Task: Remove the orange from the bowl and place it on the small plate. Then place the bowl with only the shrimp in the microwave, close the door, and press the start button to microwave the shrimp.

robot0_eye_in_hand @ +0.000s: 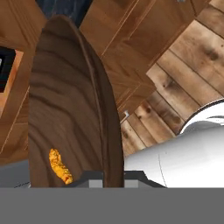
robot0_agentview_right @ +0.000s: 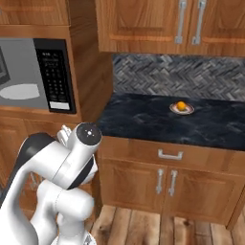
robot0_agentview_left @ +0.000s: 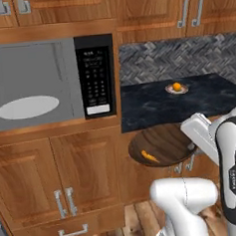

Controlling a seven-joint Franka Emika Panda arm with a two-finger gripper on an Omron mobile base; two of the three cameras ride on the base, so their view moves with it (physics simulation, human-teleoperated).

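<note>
Dark counter (robot0_agentview_left: 154,107) under wooden cabinets (robot0_agentview_left: 152,8), herringbone backsplash (robot0_agentview_left: 185,55)

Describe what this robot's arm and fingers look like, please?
The arm is made of smooth, rounded white segments with dark, near-black bands at the joints; one joint ends in a round grey cap. A small line of lettering runs down one dark band, too small to read. No loose cables show. The fingers are small, blocky and dark grey.
</note>
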